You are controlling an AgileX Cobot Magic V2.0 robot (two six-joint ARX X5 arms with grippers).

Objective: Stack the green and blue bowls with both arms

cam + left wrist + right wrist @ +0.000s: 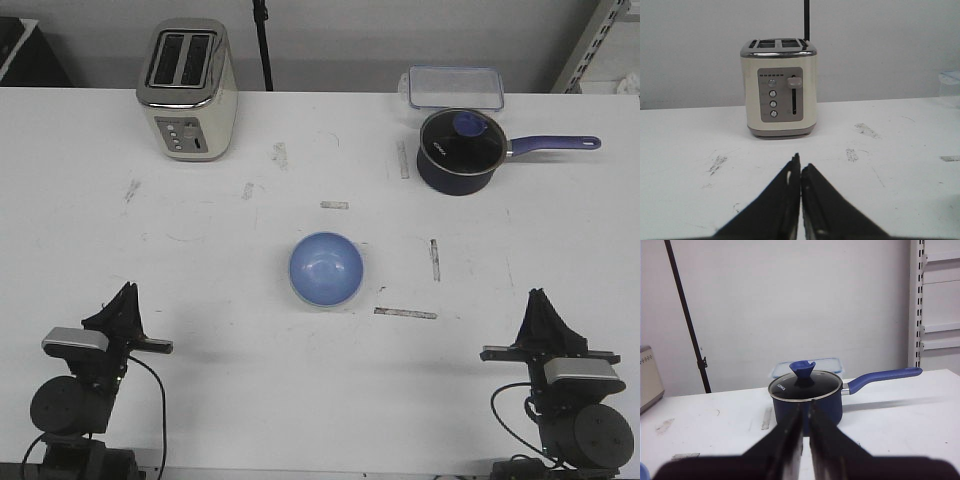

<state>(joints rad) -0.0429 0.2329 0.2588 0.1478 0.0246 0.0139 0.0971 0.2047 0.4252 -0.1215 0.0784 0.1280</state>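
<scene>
**Both arms near edge, bowls stacked mid-table**

Blue bowl (pixel 326 269) sits upright at table (pixel 200 260) centre, roughly midway between the arms. A thin pale rim shows under its near and right edge, which looks like the green bowl (pixel 349 300) nested beneath; can't confirm the colour.

Left gripper (pixel 124 300) at near-left corner, fingers pressed together, holding nothing. The left wrist view confirms this: tips (pixel 792 172) touching, pointed at the toaster (pixel 779 88) at far left.

Right gripper (pixel 541 306) at near-right corner, also closed and empty, aimed at the lidded navy saucepan (pixel 807 399) at far right, handle pointing right. Clear lidded container (pixel 455 88) just behind the pan.
</scene>
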